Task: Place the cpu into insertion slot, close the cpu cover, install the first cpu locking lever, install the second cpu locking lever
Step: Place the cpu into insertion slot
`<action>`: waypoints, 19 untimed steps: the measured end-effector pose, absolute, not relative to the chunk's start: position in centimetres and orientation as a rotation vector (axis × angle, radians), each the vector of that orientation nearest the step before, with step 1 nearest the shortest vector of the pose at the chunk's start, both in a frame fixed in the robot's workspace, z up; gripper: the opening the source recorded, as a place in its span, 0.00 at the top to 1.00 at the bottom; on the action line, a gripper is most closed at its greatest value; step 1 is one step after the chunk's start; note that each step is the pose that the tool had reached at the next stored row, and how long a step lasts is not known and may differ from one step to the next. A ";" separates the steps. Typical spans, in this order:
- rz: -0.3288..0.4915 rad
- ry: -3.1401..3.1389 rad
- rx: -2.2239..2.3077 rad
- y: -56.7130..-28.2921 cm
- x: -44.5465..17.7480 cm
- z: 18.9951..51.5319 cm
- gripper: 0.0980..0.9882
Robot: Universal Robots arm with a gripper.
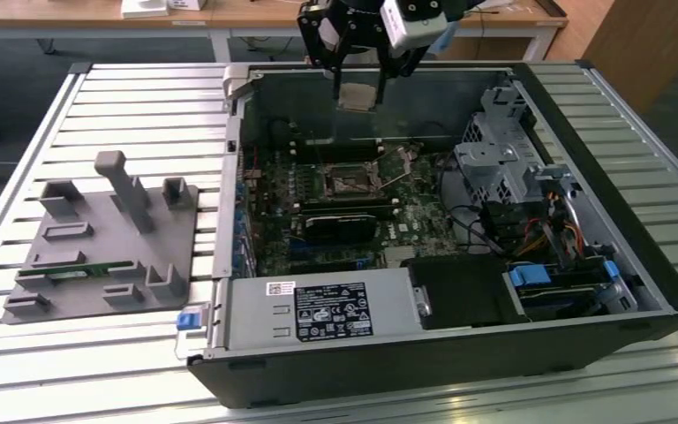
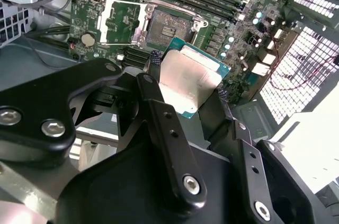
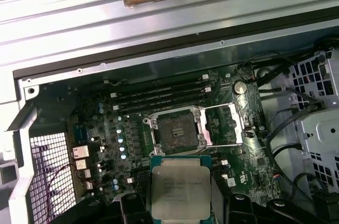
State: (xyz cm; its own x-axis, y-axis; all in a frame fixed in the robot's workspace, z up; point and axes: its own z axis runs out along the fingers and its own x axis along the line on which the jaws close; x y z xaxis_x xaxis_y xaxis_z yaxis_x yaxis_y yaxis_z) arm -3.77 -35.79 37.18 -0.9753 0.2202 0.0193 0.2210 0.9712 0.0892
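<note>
The gripper [image 2: 188, 75] pinches the cpu [image 3: 180, 187] by two opposite edges. It hangs above the motherboard [image 3: 249, 152], apart from the open insertion slot [image 3: 176, 131], beside which the cpu cover [image 3: 222, 124] lies flipped aside. The chip is probably light, stiff and fragile underneath, so its edges look like the safe hold. It is square with no long axis, and its metal top faces the wrist.

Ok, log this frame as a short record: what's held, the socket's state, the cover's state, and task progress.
gripper: shut on the cpu
cpu: gripped by its edges, in the air over the open computer case, clear of the board
insertion slot: empty, dark centre exposed
cpu cover: swung open, lying beside the slot
progress: cpu not yet placed, cover not closed
</note>
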 end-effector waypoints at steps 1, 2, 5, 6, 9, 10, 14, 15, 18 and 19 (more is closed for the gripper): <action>-0.142 -3.109 -0.356 -35.8 -3.8 37.2 0.51; -0.142 -3.108 -0.365 -35.8 -3.8 37.2 0.51; -0.142 -3.106 -0.389 -35.8 -3.8 37.2 0.51; -0.142 -3.105 -0.397 -35.8 -3.9 37.2 0.51; -0.142 -3.103 -0.421 -35.8 -3.9 37.2 0.51; -0.142 -3.102 -0.430 -35.8 -3.9 37.2 0.51; -0.141 -3.098 -0.463 -35.8 -4.0 37.2 0.51; -0.141 -3.097 -0.472 -35.8 -4.0 37.2 0.51; -0.140 -3.094 -0.497 -35.8 -4.0 37.2 0.51; -0.140 -3.093 -0.506 -35.8 -4.0 37.2 0.51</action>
